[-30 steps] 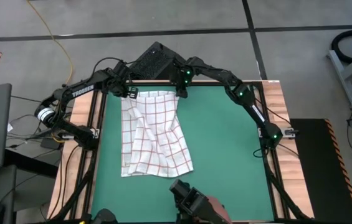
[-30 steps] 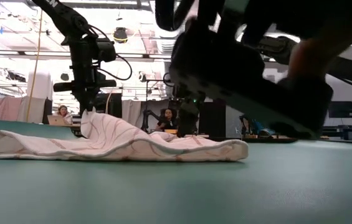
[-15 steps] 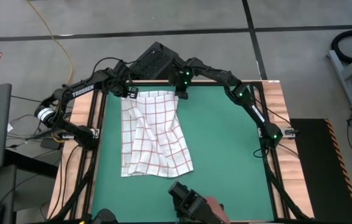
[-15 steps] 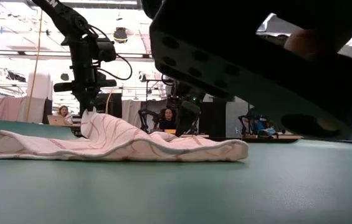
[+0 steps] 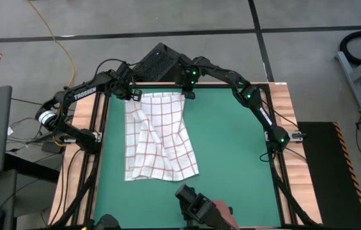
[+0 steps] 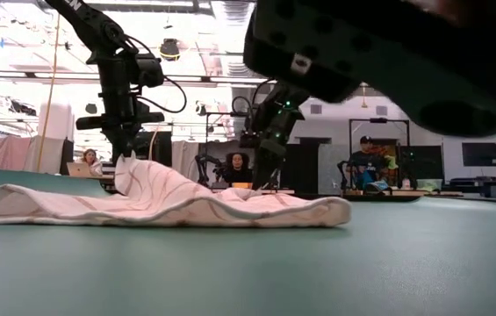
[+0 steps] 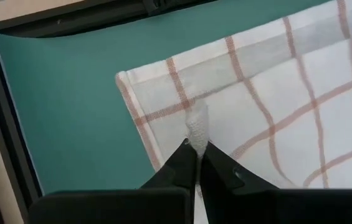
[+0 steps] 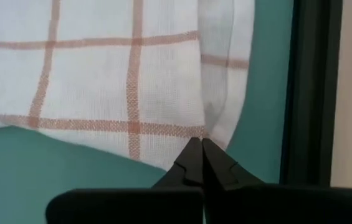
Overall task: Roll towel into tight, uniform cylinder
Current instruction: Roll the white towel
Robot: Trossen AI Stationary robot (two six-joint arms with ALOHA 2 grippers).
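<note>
Two grippers are at work, and we see both pinched onto the far edge of one towel (image 5: 159,136): the left gripper (image 7: 196,159) clamps a small tuft near its left far corner, the right gripper (image 8: 200,151) nips the right far corner. We count one white cloth gridded in thin red lines, rumpled, lying on the left half of the green mat (image 5: 238,153). Bare mat stretches wide to its right.
</note>
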